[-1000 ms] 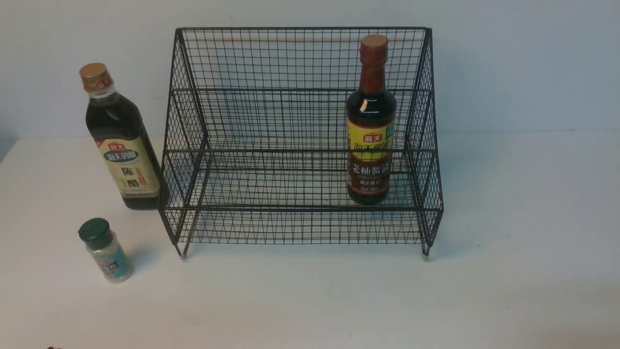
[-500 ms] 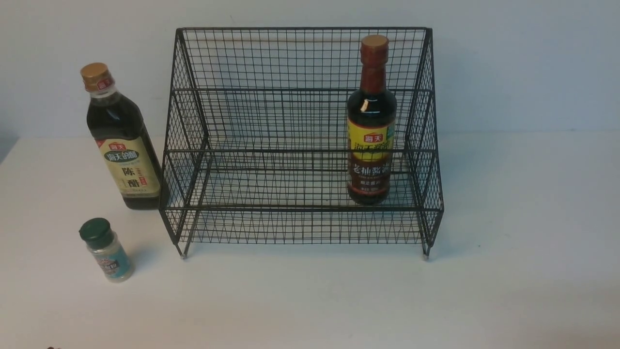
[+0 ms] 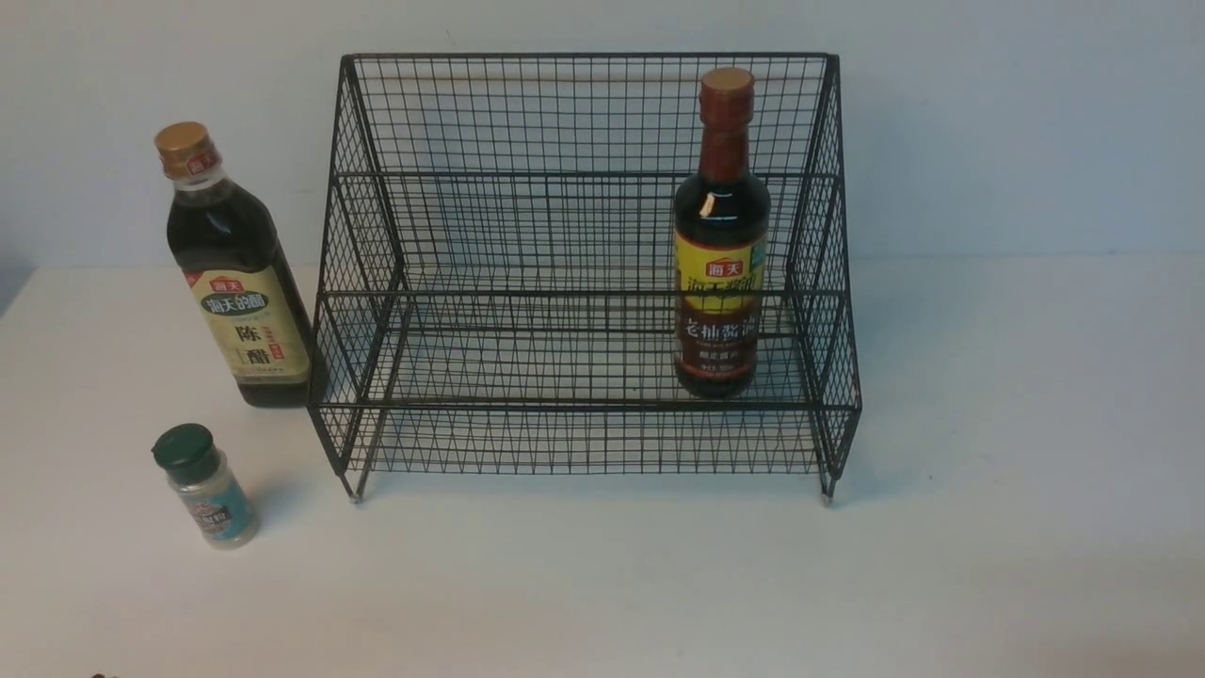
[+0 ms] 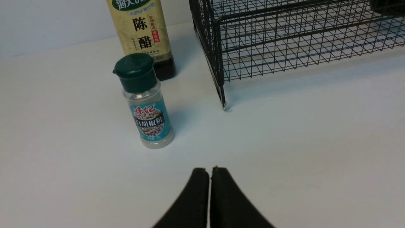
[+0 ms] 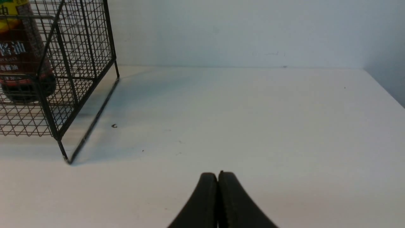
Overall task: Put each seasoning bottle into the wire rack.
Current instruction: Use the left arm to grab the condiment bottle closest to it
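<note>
The black wire rack (image 3: 584, 169) stands at the table's middle back. Inside it, on the right of its lower tier, a tall dark bottle with a brown neck and yellow-red label (image 3: 720, 273) stands upright. Outside, against the rack's left side, stands a tall dark bottle with a gold cap and cream label (image 3: 235, 282). In front of that one is a small green-capped shaker (image 3: 202, 485), also upright. My left gripper (image 4: 209, 170) is shut and empty, short of the shaker (image 4: 145, 104). My right gripper (image 5: 217, 174) is shut and empty, off the rack's right corner (image 5: 63, 95). Neither gripper shows in the front view.
A white table (image 3: 988, 471) carries everything, with a pale wall (image 3: 1017, 122) right behind the rack. The rack rests on short feet (image 4: 224, 106). The table's right edge (image 5: 384, 90) runs near the wall corner.
</note>
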You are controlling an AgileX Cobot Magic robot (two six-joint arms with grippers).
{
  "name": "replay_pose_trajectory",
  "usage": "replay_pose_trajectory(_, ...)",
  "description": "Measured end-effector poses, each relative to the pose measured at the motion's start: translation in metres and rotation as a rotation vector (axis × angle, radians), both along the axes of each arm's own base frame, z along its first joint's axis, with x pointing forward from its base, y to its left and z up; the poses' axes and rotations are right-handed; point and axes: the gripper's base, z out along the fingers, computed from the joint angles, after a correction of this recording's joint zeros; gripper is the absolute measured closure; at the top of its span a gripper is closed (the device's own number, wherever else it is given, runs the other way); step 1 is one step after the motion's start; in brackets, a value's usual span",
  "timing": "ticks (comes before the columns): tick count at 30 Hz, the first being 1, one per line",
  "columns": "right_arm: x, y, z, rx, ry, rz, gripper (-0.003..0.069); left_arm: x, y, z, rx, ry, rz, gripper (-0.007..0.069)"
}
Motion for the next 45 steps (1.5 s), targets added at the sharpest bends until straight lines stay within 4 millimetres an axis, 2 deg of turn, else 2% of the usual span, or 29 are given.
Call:
replay_pose_trajectory(3,0.0,0.0,0.0,0.0,0.0,0.0,0.0672,0.001,0.002,0.002,0.08,-0.035,-0.006,0.0629)
replay_pose_trajectory(6,0.0,0.0,0.0,0.0,0.0,0.0,0.0672,0.003,0.002,0.011,0.115,-0.143,-0.006,0.0629)
replay_pose_trajectory(15,0.0,0.0,0.0,0.0,0.0,0.0,0.0672,0.003,0.001,0.044,-0.088,-0.481,0.02,0.0629)
replay_pose_trajectory(20,0.0,0.0,0.0,0.0,0.0,0.0,0.0672,0.003,0.002,0.046,-0.215,-0.492,0.032,0.0629)
replay_pose_trajectory(23,0.0,0.0,0.0,0.0,0.0,0.0,0.0672,0.003,0.002,0.044,-0.369,-0.439,0.049,0.0629)
replay_pose_trajectory(29,0.0,0.0,0.0,0.0,0.0,0.0,0.0672,0.002,0.003,0.049,-0.45,-0.485,0.051,0.0629)
replay_pose_trajectory(32,0.0,0.0,0.0,0.0,0.0,0.0,0.0672,-0.001,0.005,0.058,-0.481,-0.595,0.043,0.0629)
replay_pose_trajectory(34,0.0,0.0,0.0,0.0,0.0,0.0,0.0672,-0.009,0.008,0.076,-0.515,-0.801,0.029,0.0629)
replay_pose_trajectory(37,0.0,0.0,0.0,0.0,0.0,0.0,0.0672,-0.017,0.012,0.102,-0.514,-0.92,0.039,0.0629)
replay_pose_trajectory(38,0.0,0.0,0.0,0.0,0.0,0.0,0.0672,-0.017,0.012,0.107,-0.506,-0.929,0.042,0.0629)
replay_pose_trajectory(39,0.0,0.0,0.0,0.0,0.0,0.0,0.0672,-0.016,0.012,0.123,-0.467,-0.928,0.054,0.0629)
replay_pose_trajectory(41,0.0,0.0,0.0,0.0,0.0,0.0,0.0672,-0.004,0.01,0.141,-0.353,-0.854,0.071,0.0629)
replay_pose_trajectory(43,0.0,0.0,0.0,0.0,0.0,0.0,0.0672,0.019,0.005,0.143,-0.235,-0.713,0.081,0.0629)
replay_pose_trajectory(45,0.0,0.0,0.0,0.0,0.0,0.0,0.0672,0.039,0.002,0.133,-0.179,-0.584,0.082,0.0629)
